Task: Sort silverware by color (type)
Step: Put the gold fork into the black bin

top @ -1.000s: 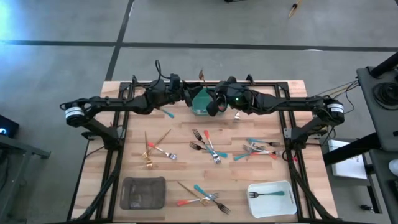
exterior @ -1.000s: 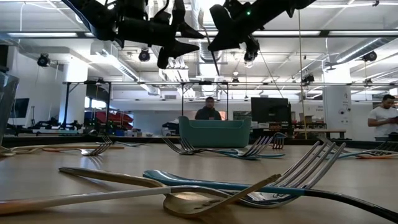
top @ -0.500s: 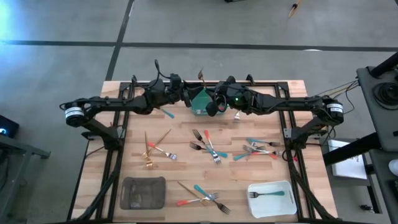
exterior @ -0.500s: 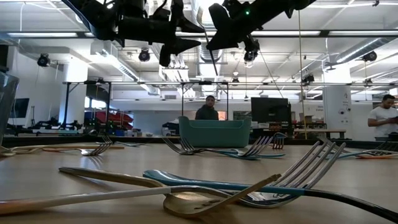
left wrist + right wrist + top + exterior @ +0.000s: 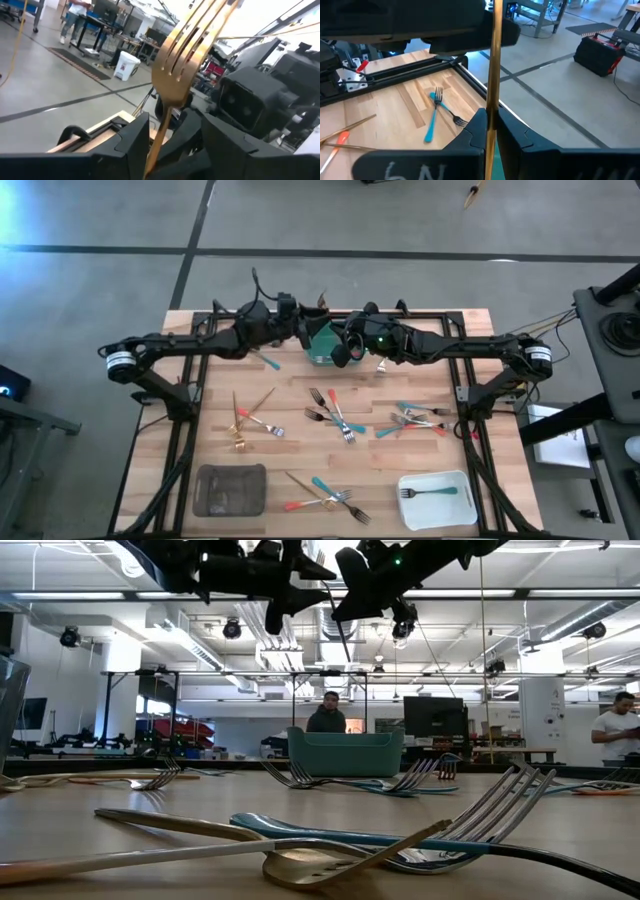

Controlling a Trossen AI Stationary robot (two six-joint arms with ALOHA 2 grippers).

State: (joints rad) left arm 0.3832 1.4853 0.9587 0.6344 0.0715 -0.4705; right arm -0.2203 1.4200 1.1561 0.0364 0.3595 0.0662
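Observation:
My left gripper (image 5: 300, 332) and my right gripper (image 5: 340, 350) hang high over the table's far middle, close together above the green tray (image 5: 322, 348). In the left wrist view my left gripper (image 5: 165, 147) is partly open around a gold fork (image 5: 175, 65), whose tines slant up and away. My right gripper (image 5: 490, 137) is shut on a slim gold utensil (image 5: 494, 60). In the low view the lower end of that utensil (image 5: 345, 638) shows as a thin rod below the gripper. More silverware lies flat on the wood. My left gripper has the gold fork's handle (image 5: 157, 136) between its two parted fingers, not yet pinching it, coming at it about level. The fork is lifted clear and slants upward beyond the fingers, tines on top. My right gripper pinches the gold utensil's slim shaft (image 5: 490, 107) between its two fingers, which lie across it. The utensil stands about upright, clear of the table, with one end above the fingers and the other hanging below.
Gold forks (image 5: 245, 420) lie at the left. Teal and red-handled forks lie in the middle (image 5: 335, 415), at the right (image 5: 415, 420) and near the front (image 5: 325, 495). A grey tray (image 5: 230, 490) sits front left. A white tray (image 5: 437, 498) front right holds a teal fork. A person (image 5: 328, 712) stands beyond the table.
My left gripper has risen a little with its fingers still partly open. My right gripper has kept still.

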